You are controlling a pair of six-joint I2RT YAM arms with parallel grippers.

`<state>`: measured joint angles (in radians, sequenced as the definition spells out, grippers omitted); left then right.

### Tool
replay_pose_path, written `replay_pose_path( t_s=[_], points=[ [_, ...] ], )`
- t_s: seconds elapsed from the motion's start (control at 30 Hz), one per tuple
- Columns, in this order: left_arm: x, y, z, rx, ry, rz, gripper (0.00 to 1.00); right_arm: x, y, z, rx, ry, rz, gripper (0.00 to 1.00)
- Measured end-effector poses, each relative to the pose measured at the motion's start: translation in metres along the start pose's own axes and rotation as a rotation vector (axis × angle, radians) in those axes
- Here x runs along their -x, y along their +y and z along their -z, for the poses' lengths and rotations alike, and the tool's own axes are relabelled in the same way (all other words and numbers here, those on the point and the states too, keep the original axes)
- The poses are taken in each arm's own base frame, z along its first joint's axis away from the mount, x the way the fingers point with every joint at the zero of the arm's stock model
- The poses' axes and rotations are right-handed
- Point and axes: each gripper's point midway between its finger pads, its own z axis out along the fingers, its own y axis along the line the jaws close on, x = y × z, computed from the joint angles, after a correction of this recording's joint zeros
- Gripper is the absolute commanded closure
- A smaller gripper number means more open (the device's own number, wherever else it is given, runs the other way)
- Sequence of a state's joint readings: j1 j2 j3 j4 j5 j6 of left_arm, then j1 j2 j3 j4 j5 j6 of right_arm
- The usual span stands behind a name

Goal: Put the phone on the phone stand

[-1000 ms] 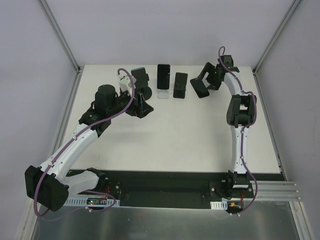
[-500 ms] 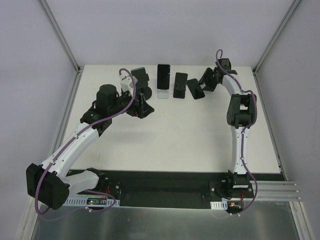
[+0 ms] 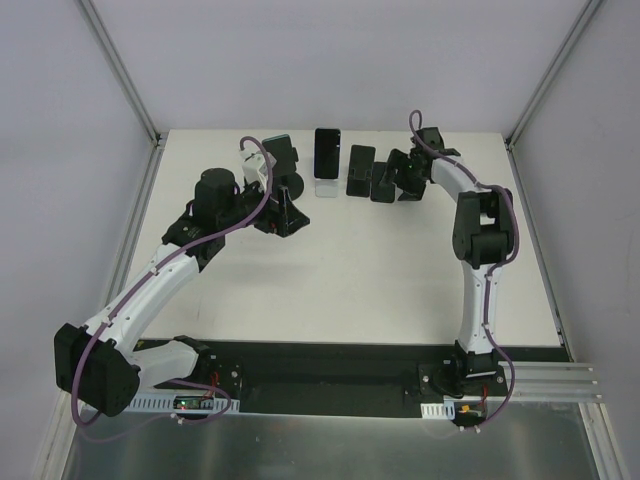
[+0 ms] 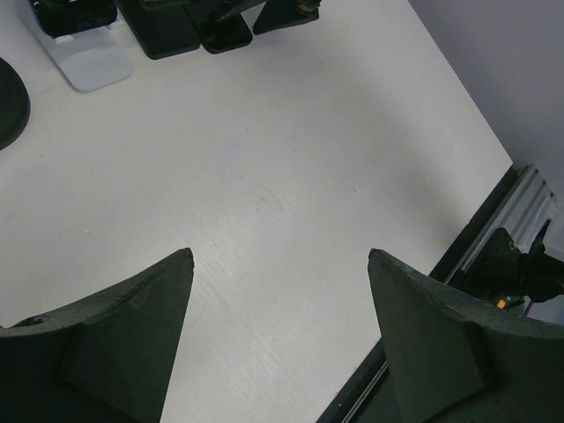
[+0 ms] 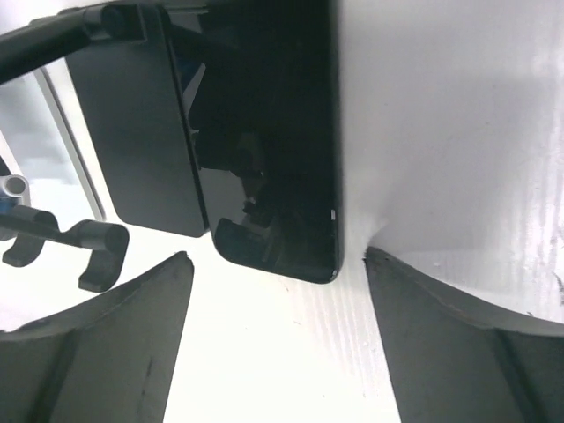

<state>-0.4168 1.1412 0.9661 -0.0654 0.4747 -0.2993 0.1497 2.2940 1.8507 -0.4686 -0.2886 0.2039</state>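
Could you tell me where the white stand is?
Top view: the white stand sits at the far edge of the table, black stand on its left, dark phone right.

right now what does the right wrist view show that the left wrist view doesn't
Only the right wrist view: the glossy black phone up close, beside a dark slab, just past the right gripper. Only the left wrist view: the left gripper, a white stand base and the rail at the table's near edge. Both: the white table, and jaws standing open, gripping nothing.

Phone R of stand, both mid-rear (on table)
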Motion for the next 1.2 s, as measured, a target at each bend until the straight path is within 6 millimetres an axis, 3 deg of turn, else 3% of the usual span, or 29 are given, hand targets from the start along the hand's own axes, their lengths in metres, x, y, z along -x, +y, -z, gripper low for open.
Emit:
replay_pose_path(
  t_s=[0.23,0.4,0.67,0.9,1.2],
  points=[
    [-0.001,-0.003,0.000,-0.015,0.005,0.001,0.21,0.006,0.004,-0.001,-0.022,-0.046,-0.013,0.08],
    [-0.001,-0.003,0.000,-0.017,0.006,0.002,0.21,0.037,0.001,-0.009,0.053,-0.120,-0.112,0.24],
    [-0.001,-0.004,0.000,-0.022,0.008,0.006,0.21,0.117,-0.012,-0.039,0.216,-0.263,-0.311,0.59],
    [-0.006,-0.002,-0.004,-0.025,0.027,0.018,0.22,0.157,0.003,-0.067,0.368,-0.315,-0.412,0.64],
    [-0.007,-0.004,-0.005,-0.035,0.034,0.040,0.21,0.149,0.020,-0.073,0.413,-0.276,-0.400,0.65]
  ],
)
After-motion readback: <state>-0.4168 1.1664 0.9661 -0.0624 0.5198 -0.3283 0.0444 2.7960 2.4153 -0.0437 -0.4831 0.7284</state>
